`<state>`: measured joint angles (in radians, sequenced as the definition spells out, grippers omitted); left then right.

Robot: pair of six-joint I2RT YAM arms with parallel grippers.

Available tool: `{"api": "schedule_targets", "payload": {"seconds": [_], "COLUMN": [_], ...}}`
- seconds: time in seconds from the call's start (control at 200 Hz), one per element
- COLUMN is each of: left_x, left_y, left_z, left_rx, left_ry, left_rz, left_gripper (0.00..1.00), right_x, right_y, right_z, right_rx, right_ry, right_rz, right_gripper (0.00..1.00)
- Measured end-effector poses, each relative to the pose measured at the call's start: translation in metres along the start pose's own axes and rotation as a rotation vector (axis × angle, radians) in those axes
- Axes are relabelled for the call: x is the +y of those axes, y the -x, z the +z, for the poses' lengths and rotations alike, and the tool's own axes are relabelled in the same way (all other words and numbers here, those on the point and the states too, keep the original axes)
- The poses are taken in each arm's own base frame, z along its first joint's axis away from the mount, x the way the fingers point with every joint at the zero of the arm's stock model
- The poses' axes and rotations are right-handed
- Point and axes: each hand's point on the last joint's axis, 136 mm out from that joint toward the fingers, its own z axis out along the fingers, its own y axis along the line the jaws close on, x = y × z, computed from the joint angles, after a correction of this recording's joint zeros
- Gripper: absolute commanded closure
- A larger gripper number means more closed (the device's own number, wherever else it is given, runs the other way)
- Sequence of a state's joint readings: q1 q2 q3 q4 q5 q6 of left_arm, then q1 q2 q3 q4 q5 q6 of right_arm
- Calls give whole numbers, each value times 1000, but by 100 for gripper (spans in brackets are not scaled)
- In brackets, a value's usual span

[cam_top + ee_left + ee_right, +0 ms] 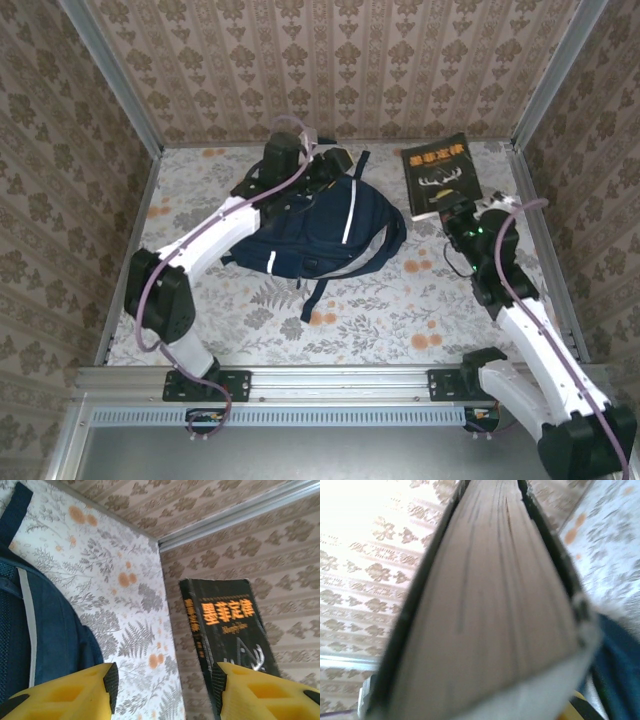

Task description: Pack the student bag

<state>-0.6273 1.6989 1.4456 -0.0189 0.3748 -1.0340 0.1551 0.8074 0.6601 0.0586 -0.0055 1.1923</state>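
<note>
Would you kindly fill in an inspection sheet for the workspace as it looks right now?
Surface: floral tablecloth, lying flat, no spills seen.
Job's things: navy student bag lies mid-table; black book with an orange title is held in the air to its right by the right hand.
Clutter: nothing seen.
Hands: left hand open and empty, at the bag's far end; right hand shut on the book's near edge.
Cables: purple cables run along both arms in loose loops.
Surroundings: patterned walls on three sides; metal frame along the near edge.
</note>
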Motion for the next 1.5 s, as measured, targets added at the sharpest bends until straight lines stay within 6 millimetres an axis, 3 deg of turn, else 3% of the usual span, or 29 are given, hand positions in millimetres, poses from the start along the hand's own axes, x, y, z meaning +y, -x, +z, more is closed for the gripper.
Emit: {"api": "schedule_targets", "payload": {"seconds": [0.095, 0.235, 0.485, 0.77, 1.2, 1.5], "left_x": [18, 55, 94, 105, 103, 120], "left_y": [-9, -35, -75, -85, -54, -71], "left_z": [21, 48, 72, 74, 54, 66], "left_rx": [77, 198, 340, 378, 301, 355], "left_ry": [60, 168, 272, 309, 341, 369], "left_rz": [24, 42, 61, 99, 170, 156], "left_gripper": [47, 47, 49, 49, 47, 48], "right_x": [-25, -58, -72, -77, -90, -91], "right_y": [7, -1, -15, -24, -37, -42], "right_z": [-13, -23, -30, -29, -23, -22], "right_rx": [-24, 12, 70, 111, 161, 184], "right_ry": [-59, -152, -175, -171, -172, -163], "right_rz": [-23, -46, -67, -63, -62, -55], "right_gripper": [100, 100, 100, 100, 100, 100]}}
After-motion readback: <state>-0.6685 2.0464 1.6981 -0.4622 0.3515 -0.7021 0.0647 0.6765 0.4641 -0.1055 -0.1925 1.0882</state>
